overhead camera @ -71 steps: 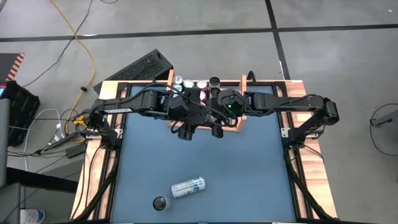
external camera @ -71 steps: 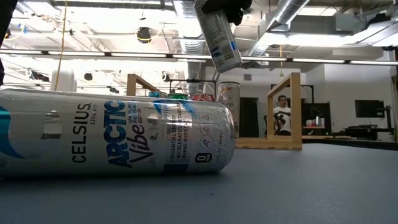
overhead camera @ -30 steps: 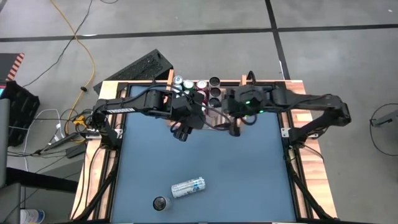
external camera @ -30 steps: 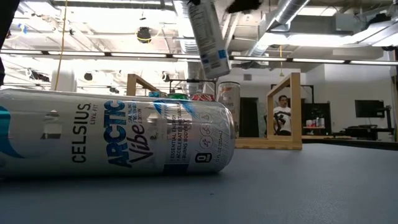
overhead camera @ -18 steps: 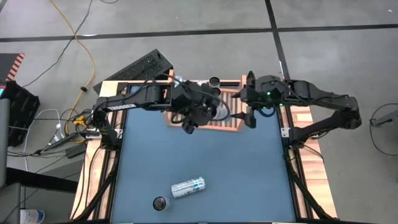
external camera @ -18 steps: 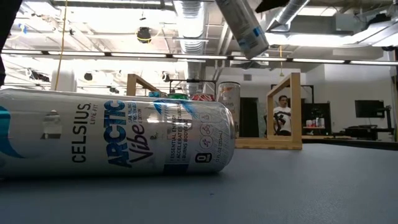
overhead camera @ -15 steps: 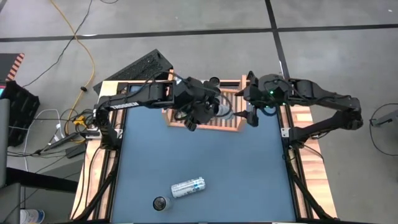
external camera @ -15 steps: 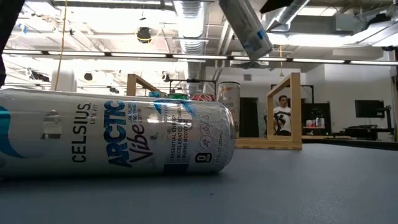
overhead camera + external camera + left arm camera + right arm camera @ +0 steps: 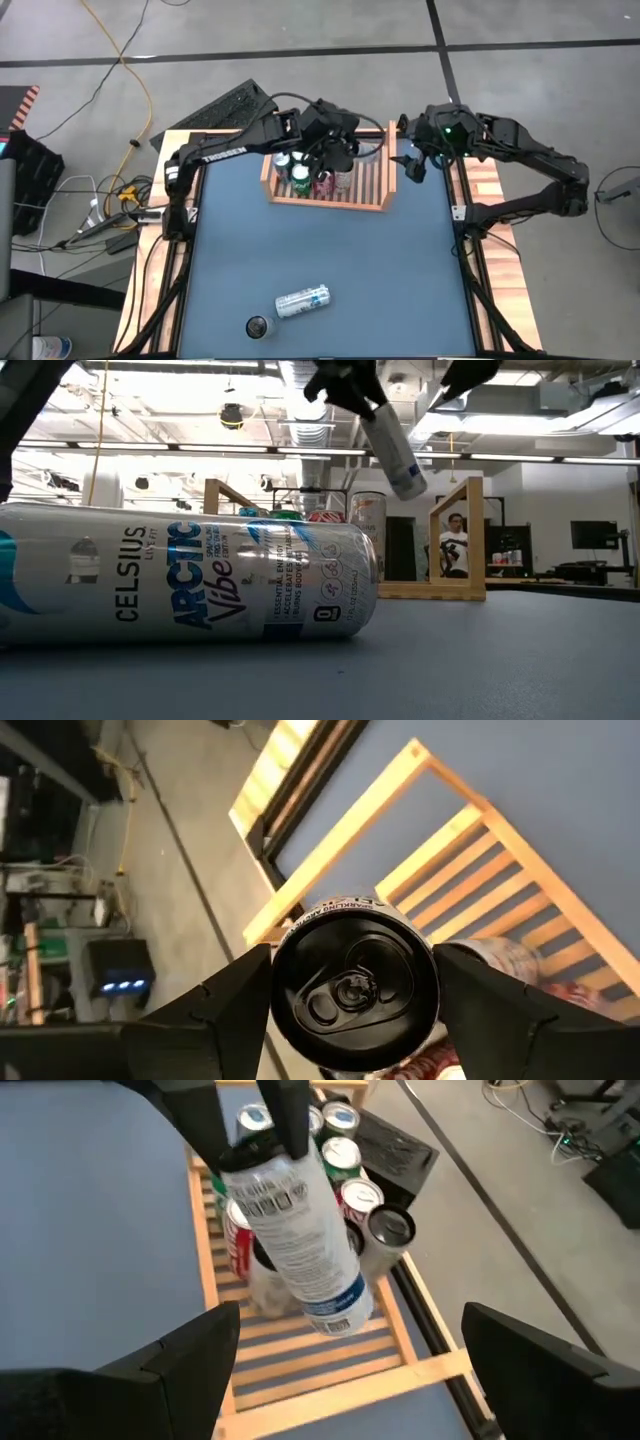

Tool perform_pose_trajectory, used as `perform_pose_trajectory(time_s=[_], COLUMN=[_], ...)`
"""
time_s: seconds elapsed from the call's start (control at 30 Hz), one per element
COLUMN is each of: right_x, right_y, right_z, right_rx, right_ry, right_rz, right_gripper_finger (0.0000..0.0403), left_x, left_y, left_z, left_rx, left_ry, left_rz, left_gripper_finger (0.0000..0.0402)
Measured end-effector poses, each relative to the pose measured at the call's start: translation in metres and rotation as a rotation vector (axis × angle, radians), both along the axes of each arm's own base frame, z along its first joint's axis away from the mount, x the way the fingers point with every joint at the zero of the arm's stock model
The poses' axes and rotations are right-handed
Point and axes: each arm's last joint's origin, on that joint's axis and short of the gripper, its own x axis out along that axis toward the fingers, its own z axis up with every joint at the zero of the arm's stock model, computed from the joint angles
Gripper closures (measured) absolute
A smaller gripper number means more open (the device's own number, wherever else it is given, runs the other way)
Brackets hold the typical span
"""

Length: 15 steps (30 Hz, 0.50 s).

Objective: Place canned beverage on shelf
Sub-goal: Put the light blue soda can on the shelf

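Note:
Over the wooden shelf [image 9: 325, 205] at the table's far side, a slim silver can [image 9: 295, 1230] hangs with my left gripper [image 9: 335, 150] shut on it. Several cans [image 9: 345, 1155] stand upright on the shelf's slats, toward its far left corner. In the low view the held can [image 9: 397, 452] slants above the shelf's side boards. My right gripper [image 9: 413, 165] stands open by the shelf's right end, apart from the can, with nothing between its fingers [image 9: 190, 1355]. My left gripper pinches the silver can's side walls near its top end [image 9: 245, 1152] between its two fingers [image 9: 290, 1115]. The fingers lie across the can, one on each side of its tab end [image 9: 355, 985]. The can is tilted, its bottom end [image 9: 338, 1308] lowest, clear of the shelf.
A Celsius can [image 9: 302, 300] lies on its side on the blue mat near the front edge, with a dark can [image 9: 258, 326] standing beside it. The shelf's right half [image 9: 365, 180] shows bare slats. A person [image 9: 453, 545] is in the room beyond.
My left gripper has carried the silver can from the shelf's near side toward the far edge and right, over the shelf, rolling as it went, and the can's slant has changed. My right gripper has drawn back toward the table's far right, having let go of the can and opened.

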Motion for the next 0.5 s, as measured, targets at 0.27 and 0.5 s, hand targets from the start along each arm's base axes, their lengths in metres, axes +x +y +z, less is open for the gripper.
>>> perform_pose_trajectory(time_s=[0.27,0.5], right_x=[-0.006,-0.007], right_y=[-0.009,-0.015], right_z=[-0.001,-0.001], right_rx=[-0.008,0.0], right_ry=[0.026,0.012], right_rz=[-0.04,-0.077], right_gripper_finger=[0.0035,0.0035], left_x=[0.021,0.03], left_y=[0.011,0.01], left_z=[-0.03,-0.057], left_rx=[0.082,0.036], left_ry=[0.078,0.171], left_rz=[-0.139,-0.209], left_gripper_finger=[0.0172,0.0172])
